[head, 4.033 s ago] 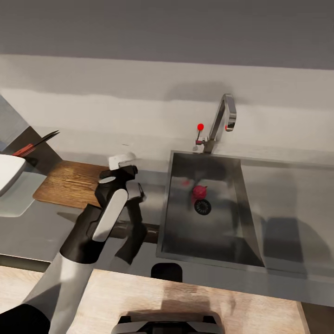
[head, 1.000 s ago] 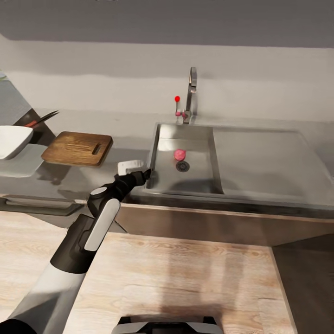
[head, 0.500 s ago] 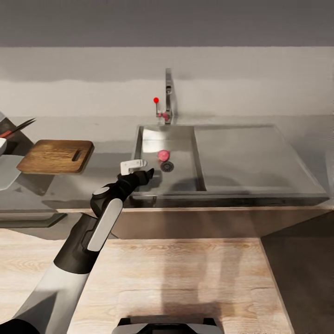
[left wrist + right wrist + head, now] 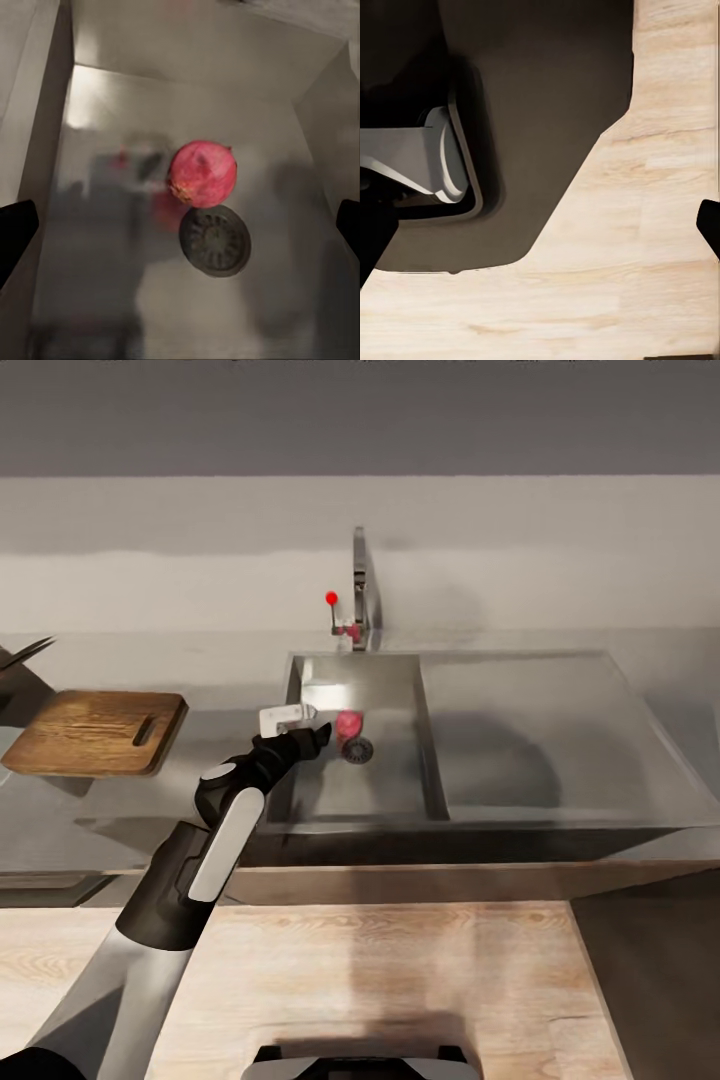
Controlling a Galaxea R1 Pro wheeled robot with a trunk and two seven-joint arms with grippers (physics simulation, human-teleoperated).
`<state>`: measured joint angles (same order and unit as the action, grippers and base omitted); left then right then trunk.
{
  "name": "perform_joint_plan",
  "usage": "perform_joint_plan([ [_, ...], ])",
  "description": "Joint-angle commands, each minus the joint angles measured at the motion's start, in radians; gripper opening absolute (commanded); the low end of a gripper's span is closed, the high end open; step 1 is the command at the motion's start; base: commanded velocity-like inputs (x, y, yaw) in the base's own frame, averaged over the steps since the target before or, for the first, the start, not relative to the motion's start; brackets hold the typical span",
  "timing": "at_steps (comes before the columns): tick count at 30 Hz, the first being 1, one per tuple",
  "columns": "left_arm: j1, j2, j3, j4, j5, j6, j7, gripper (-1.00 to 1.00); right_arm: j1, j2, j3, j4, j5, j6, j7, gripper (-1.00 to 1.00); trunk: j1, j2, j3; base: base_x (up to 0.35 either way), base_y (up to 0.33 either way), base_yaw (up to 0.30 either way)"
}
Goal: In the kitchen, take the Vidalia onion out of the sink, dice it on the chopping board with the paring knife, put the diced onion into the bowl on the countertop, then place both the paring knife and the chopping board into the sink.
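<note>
The pinkish-red Vidalia onion (image 4: pixel 348 722) lies in the sink basin (image 4: pixel 385 785) beside the round drain (image 4: pixel 357 749). My left gripper (image 4: pixel 303 732) hovers over the basin's left rim, just left of the onion. In the left wrist view it (image 4: pixel 181 229) is open, and the onion (image 4: pixel 202 174) and drain (image 4: pixel 215 241) sit between its dark fingertips (image 4: pixel 15 232). The chopping board (image 4: pixel 95 732) rests on the countertop (image 4: pixel 225 705) at the left. The paring knife's dark blade tip (image 4: pixel 25 652) pokes in at the left edge. The bowl is out of view. My right gripper (image 4: pixel 540 232) is open above the floor.
A chrome tap (image 4: pixel 359 585) with a red knob (image 4: pixel 331 598) stands behind the basin. The flat drainboard (image 4: pixel 530 730) stretches to the right. Light wooden floor (image 4: pixel 400 980) lies in front of the cabinets. My dark base (image 4: pixel 532 120) is under the right gripper.
The camera pulled back from the counter and shifted, so board and sink slid left in the picture. My left gripper went from beside the board to the basin's left rim near the onion.
</note>
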<state>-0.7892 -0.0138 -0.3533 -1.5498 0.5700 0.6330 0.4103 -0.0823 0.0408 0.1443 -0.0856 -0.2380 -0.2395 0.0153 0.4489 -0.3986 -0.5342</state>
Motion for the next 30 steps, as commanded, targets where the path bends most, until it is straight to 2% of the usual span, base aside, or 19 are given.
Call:
perform_joint_plan([
  [1, -0.001, 0.000, -0.001, -0.001, 0.010, 0.002, 0.010, 1.00, -0.001, 0.000, 0.008, 0.001, -0.011, -0.004, 0.002, 1.00, 0.001, -0.001, -0.001, 0.324, -0.008, 0.000],
  [10, -0.001, 0.001, -0.021, 0.000, 0.010, 0.002, 0.011, 1.00, -0.001, 0.002, 0.009, 0.002, -0.008, -0.003, 0.001, 1.00, 0.001, -0.001, -0.001, 0.264, -0.154, 0.000],
  [26, -0.001, 0.000, -0.023, 0.000, 0.010, 0.001, 0.012, 1.00, -0.001, 0.002, 0.009, 0.003, -0.006, -0.003, -0.003, 1.00, 0.001, -0.001, -0.002, 0.028, -0.030, 0.009],
  [30, -0.001, 0.000, -0.023, 0.000, 0.010, 0.001, 0.012, 1.00, -0.001, 0.003, 0.009, 0.003, -0.006, -0.003, -0.004, 1.00, 0.001, -0.001, -0.005, 0.181, 0.000, 0.117],
])
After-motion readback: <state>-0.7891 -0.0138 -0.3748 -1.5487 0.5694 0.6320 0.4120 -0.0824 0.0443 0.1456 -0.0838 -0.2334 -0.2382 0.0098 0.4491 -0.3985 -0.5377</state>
